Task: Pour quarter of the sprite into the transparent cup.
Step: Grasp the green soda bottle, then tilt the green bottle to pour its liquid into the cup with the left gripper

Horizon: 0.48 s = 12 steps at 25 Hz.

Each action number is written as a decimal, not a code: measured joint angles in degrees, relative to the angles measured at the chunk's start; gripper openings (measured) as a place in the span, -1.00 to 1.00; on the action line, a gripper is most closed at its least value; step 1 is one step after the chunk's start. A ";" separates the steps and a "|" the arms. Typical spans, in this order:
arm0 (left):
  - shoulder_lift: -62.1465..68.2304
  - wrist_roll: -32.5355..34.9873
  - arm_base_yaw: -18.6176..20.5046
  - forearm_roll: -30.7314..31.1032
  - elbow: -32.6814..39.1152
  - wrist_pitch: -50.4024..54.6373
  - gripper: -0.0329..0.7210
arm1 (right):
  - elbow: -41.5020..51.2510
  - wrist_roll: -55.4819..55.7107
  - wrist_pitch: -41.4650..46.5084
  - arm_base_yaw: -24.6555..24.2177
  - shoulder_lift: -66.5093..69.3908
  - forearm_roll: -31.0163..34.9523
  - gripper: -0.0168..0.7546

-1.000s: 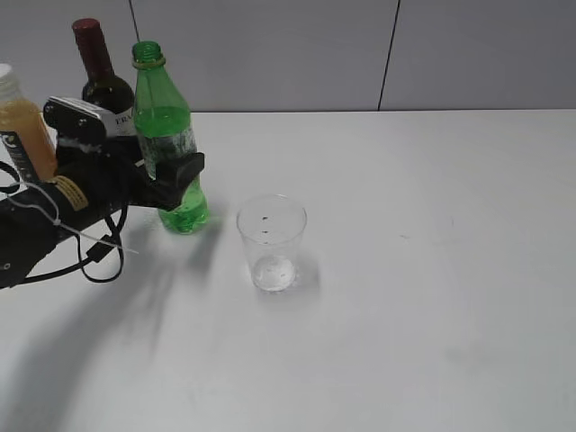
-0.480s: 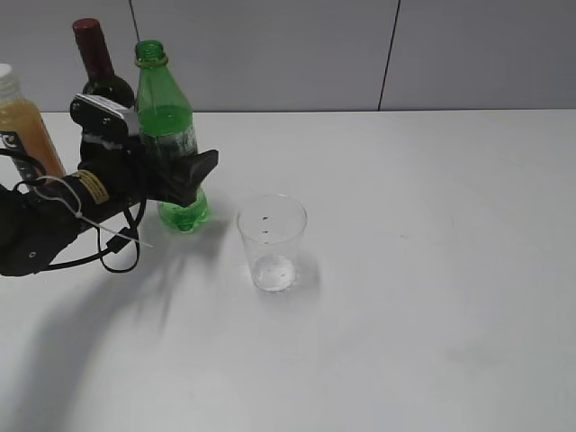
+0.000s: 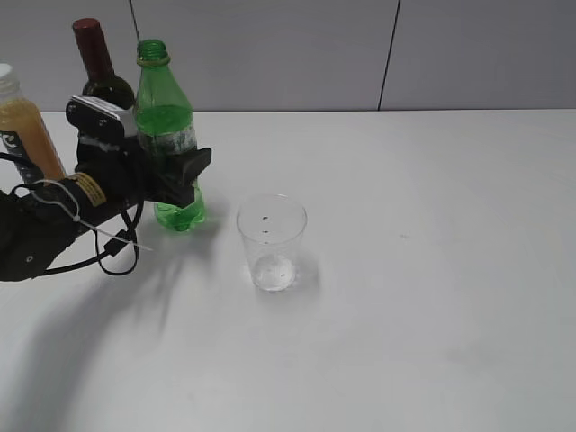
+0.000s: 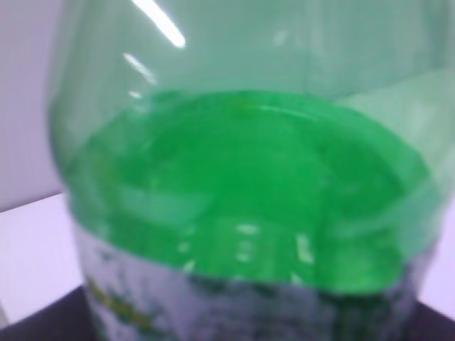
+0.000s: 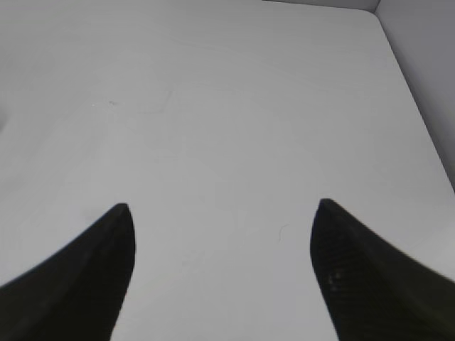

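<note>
The sprite (image 3: pixel 167 126) is a tall green bottle with no cap, upright at the table's far left. My left gripper (image 3: pixel 176 175) is shut on its lower body and holds it standing on the table. In the left wrist view the sprite (image 4: pixel 242 185) fills the frame, green liquid above the label band; the jaws are hidden. The transparent cup (image 3: pixel 271 241) stands empty and upright to the right of the bottle, apart from it. My right gripper (image 5: pixel 220 213) is open and empty over bare table; it is out of the exterior view.
A dark wine bottle (image 3: pixel 97 76) with a red cap stands behind the sprite. An orange juice bottle (image 3: pixel 22 130) stands at the far left edge. The white table (image 3: pixel 432 270) stretches right of the cup. A grey wall runs along the back.
My left gripper has closed on the sprite and shifted it a little, the bottle staying upright. The cup has not moved.
</note>
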 joint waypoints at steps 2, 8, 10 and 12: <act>-1.86 0.76 0.00 -3.63 2.36 0.12 0.33 | 0.00 0.00 0.00 0.00 0.00 0.00 0.58; -10.90 6.04 -0.81 -14.64 11.50 0.29 0.33 | 0.00 0.00 0.00 0.00 0.00 0.00 0.58; -13.80 10.00 -2.50 -19.85 14.14 0.29 0.33 | 0.00 0.00 0.00 0.00 0.00 0.00 0.58; -16.48 15.65 -5.50 -25.29 15.81 0.29 0.33 | 0.00 0.00 0.00 0.00 0.00 0.00 0.58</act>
